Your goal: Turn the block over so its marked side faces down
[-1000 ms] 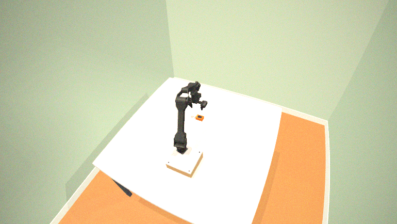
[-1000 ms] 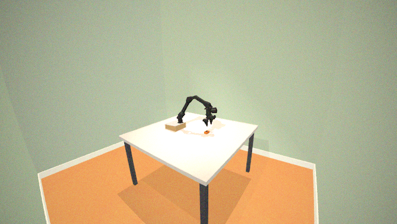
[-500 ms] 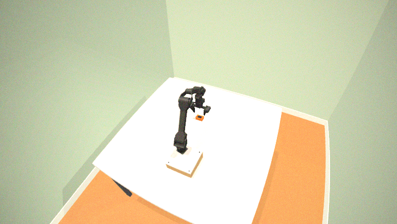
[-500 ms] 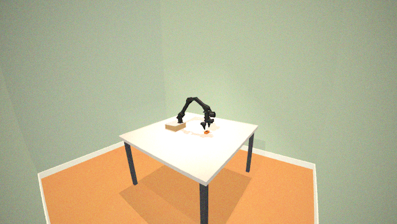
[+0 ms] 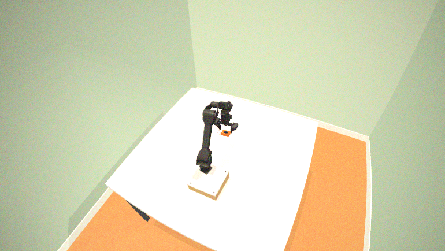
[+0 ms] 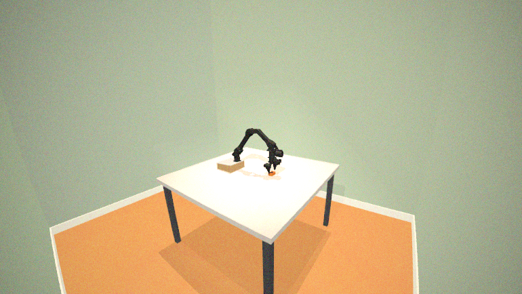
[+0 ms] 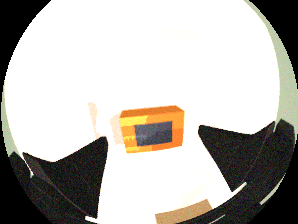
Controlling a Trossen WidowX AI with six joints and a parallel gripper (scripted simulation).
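A small orange block (image 5: 225, 133) (image 6: 271, 173) (image 7: 152, 129) lies on the white table (image 5: 264, 174) (image 6: 248, 204), its dark marked side facing up. My gripper (image 5: 226, 126) (image 6: 271, 166) (image 7: 154, 136) is open and empty. It points down and hangs a little above the block, one finger on each side of it. In the wrist view the block sits midway between the two dark fingers and apart from both.
The arm stands on a tan base block (image 5: 208, 186) (image 6: 230, 165) on the table. The table's edges are well away from the block. The floor (image 5: 336, 193) is orange, with green walls behind.
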